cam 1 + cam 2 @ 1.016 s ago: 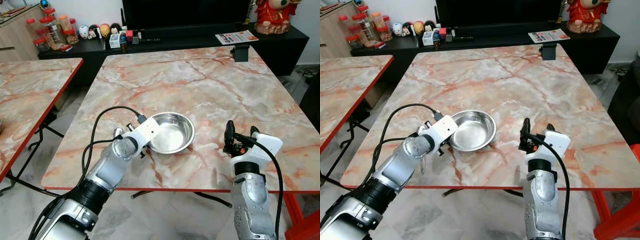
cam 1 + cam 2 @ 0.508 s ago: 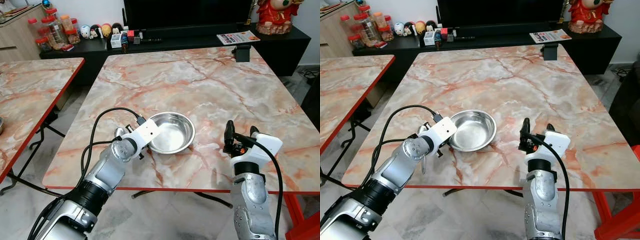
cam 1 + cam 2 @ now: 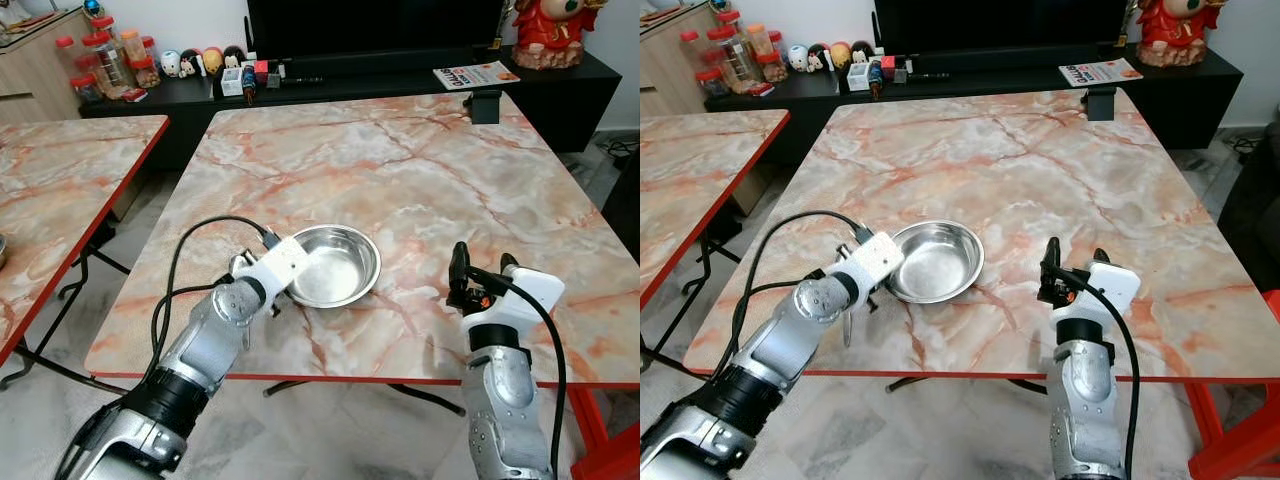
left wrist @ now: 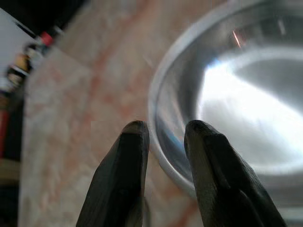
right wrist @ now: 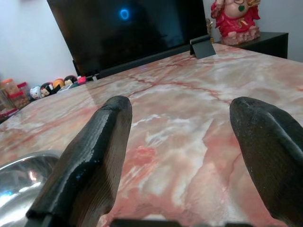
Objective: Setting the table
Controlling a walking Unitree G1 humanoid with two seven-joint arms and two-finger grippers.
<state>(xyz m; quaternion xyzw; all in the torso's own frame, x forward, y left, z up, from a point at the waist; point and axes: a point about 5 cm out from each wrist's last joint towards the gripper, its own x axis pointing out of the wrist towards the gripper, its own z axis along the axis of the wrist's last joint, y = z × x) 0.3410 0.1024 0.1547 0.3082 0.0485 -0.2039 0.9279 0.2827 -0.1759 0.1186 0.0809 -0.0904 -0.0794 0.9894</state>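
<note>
Marble-patterned table (image 3: 420, 170) carries a steel bowl (image 3: 335, 265) near its front edge, left of centre. The left gripper hovers open over the bowl's left rim, so the bowl lies straight ahead of it and far nearer than to the right gripper (image 3: 478, 272), which stands right of the bowl, fingers spread wide, holding nothing.

A dark television (image 3: 375, 25) spans the top centre, above a black media shelf (image 3: 560, 85); red-lidded jars (image 3: 105, 60) and small figurines (image 3: 200, 62) sit upper left; a magazine (image 3: 475, 74) and a red statue (image 3: 548, 30) sit upper right; a second marble counter (image 3: 60, 200) fills the left edge.
</note>
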